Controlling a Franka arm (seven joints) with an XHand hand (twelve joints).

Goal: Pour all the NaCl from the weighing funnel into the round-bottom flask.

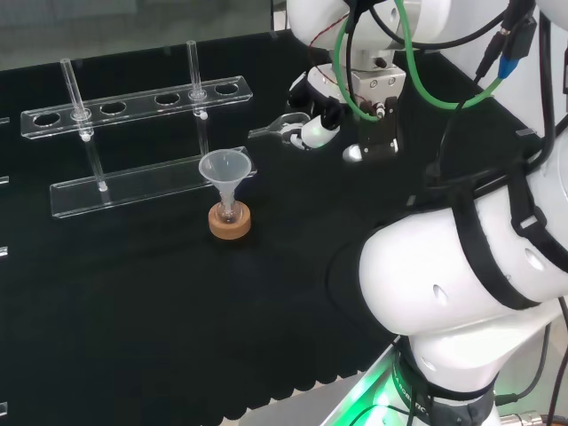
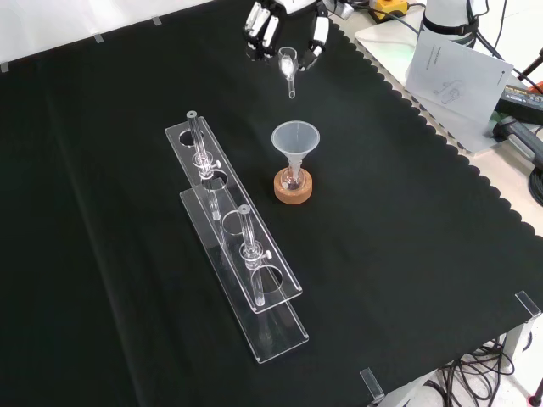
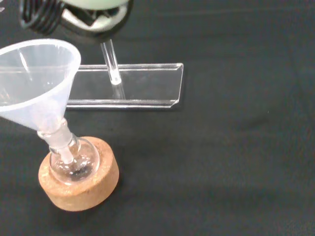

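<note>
Nearest you, the cork ring carries the round-bottom flask; at its 12 o'clock in the front view, the hand pinches the weighing funnel.

Your head view looks from behind and above the arm's base, past its white links, across the table from a middle distance. Your front view looks in from the side and looks steeply down on the cloth, about a quarter turn round. Your wrist view sits close, looking past the palm. All three share the round-bottom flask on its cork ring and the clear rack.
</note>
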